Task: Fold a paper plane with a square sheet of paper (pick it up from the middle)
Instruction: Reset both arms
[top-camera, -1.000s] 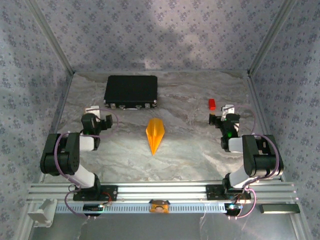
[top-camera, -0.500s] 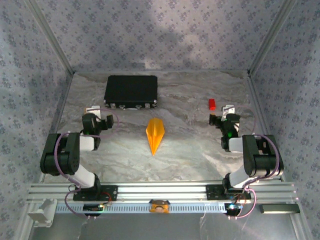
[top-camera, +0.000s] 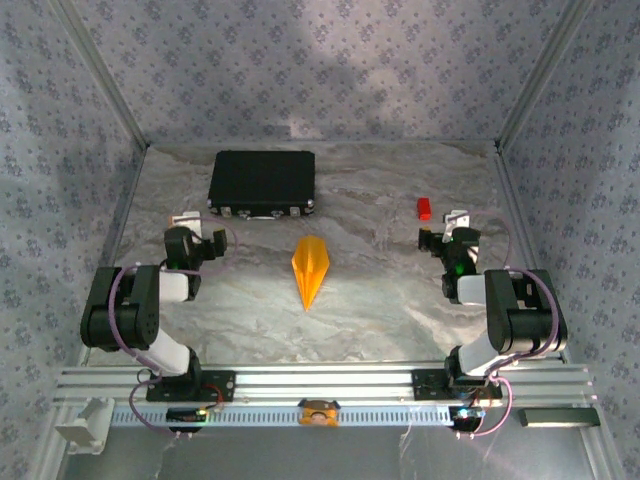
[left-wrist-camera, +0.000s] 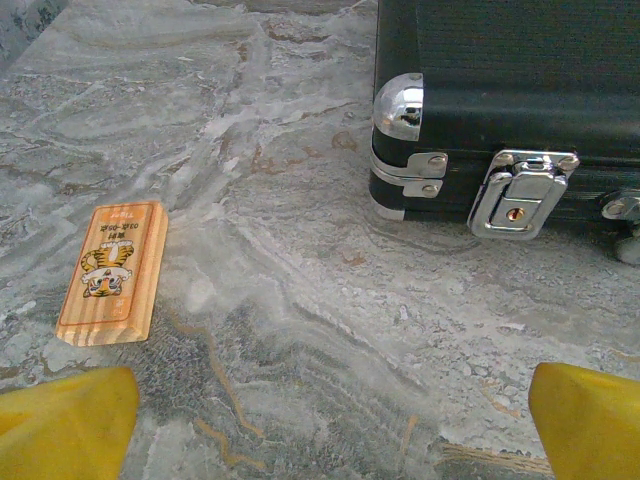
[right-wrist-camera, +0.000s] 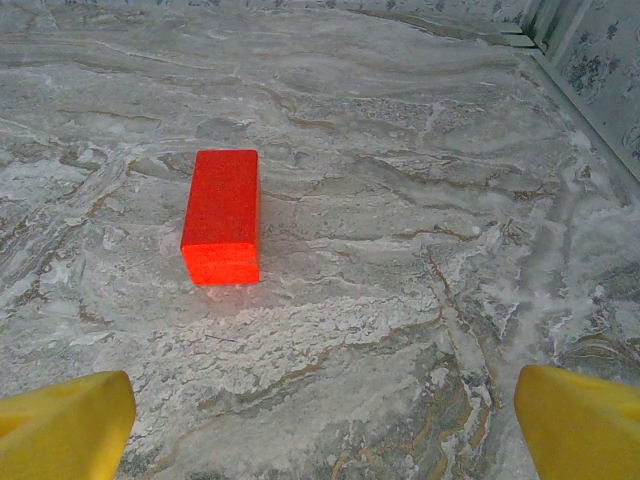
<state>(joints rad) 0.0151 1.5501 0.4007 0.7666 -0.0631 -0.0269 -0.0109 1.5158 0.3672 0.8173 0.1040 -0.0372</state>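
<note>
Paper plane (top-camera: 310, 270) lies folded at centre frame of the top view on the tabletop (top-camera: 380, 300), nose toward the bottom edge, well apart from both hands. Left hand (top-camera: 198, 230) and right hand (top-camera: 443, 228): fingers spread wide, empty.

Risk, judged: the paper is thin and light, so a careless reach could nudge or unfold it.

The left wrist view gives the wooden block (left-wrist-camera: 110, 272) print and the black case (left-wrist-camera: 500, 90) latch, unreadable from above; the right wrist view gives the red block (right-wrist-camera: 222, 215) up close

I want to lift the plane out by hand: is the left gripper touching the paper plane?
Apart. The top external view shows a stretch of table between the left gripper and the paper plane, which lies mid-table; the jaws stand open.
</note>
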